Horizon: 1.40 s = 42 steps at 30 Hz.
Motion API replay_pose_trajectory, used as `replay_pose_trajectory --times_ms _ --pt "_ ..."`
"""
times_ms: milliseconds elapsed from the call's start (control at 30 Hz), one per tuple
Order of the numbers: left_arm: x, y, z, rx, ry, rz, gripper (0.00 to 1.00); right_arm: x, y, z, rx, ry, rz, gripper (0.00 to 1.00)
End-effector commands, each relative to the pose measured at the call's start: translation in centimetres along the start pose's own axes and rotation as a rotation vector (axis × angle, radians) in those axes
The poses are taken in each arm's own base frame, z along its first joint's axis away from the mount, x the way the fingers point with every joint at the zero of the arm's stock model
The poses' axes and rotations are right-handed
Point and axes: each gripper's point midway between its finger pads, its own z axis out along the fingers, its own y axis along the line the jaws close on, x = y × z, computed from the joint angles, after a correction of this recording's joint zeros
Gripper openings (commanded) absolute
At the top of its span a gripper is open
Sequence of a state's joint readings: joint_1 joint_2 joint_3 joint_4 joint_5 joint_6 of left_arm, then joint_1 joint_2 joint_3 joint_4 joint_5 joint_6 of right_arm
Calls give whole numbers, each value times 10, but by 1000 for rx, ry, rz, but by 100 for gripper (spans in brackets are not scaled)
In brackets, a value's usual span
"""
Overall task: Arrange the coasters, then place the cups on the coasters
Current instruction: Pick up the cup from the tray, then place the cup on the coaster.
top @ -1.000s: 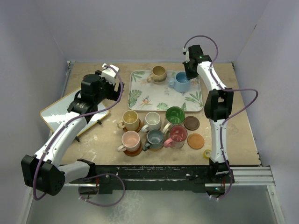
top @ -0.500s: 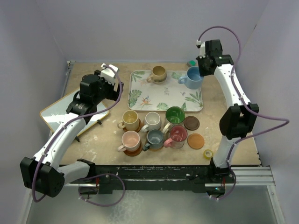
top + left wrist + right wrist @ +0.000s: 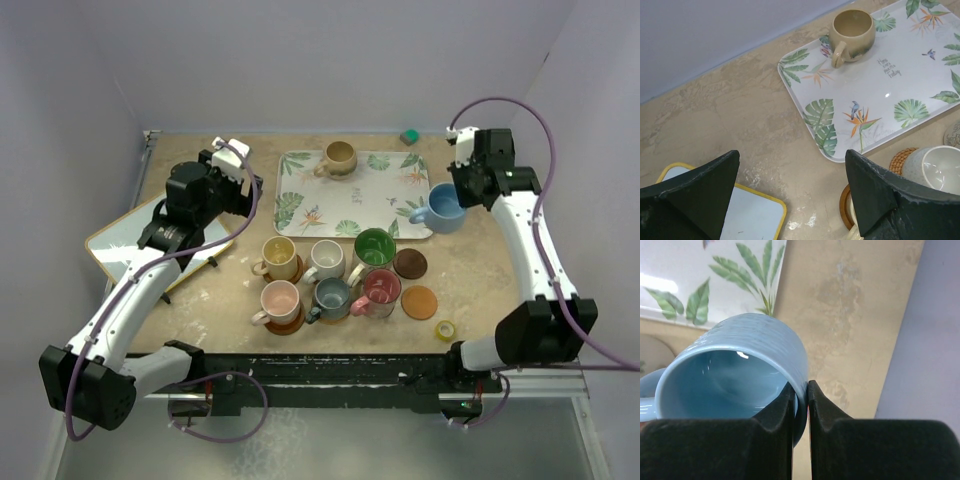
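Beige table [image 3: 500,290]. At back centre: leaf-print tray [image 3: 310,195], w/ short line of script mid-tray, too small to read. At left: yellow-edged board [image 3: 120,240]. Left gripper [image 3: 790,172] above table left of tray, jaws wide apart, nothing between. Right gripper [image 3: 800,390] clamped on rim of blue cup [image 3: 443,209], at tray's rt front corner. Tan cup [image 3: 339,158] on tray. In front of tray, on coasters: yellow [image 3: 279,256], white [image 3: 326,259], green [image 3: 374,246], pink [image 3: 280,300], grey [image 3: 332,296], red [image 3: 381,288] cups. Just right of those, bare: dark brown coaster [image 3: 410,263], orange coaster [image 3: 419,302]. Near front edge: yellow tape roll [image 3: 444,329].
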<state>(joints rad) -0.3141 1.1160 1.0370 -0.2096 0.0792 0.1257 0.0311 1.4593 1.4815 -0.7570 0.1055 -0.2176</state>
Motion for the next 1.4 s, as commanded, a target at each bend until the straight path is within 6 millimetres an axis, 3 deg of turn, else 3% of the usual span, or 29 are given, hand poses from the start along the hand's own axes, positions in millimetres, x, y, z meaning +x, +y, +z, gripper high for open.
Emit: replay_pose_trajectory --times_ms 0,267,733,1133,1367 --pt "-21 7 -6 -21 -78 23 83 3 -2 -31 -15 -111 -80 0" --pt "-20 8 -7 -32 -79 27 84 64 28 -38 -163 -36 -288 0" --pt "-20 9 -11 -39 -90 32 84 120 71 -38 -409 -29 -547 0" --pt "-19 9 -11 -40 -91 36 84 152 110 -9 -595 -54 -586 0" --pt "-18 9 -10 -39 -90 40 84 158 115 2 -614 -40 -560 0"
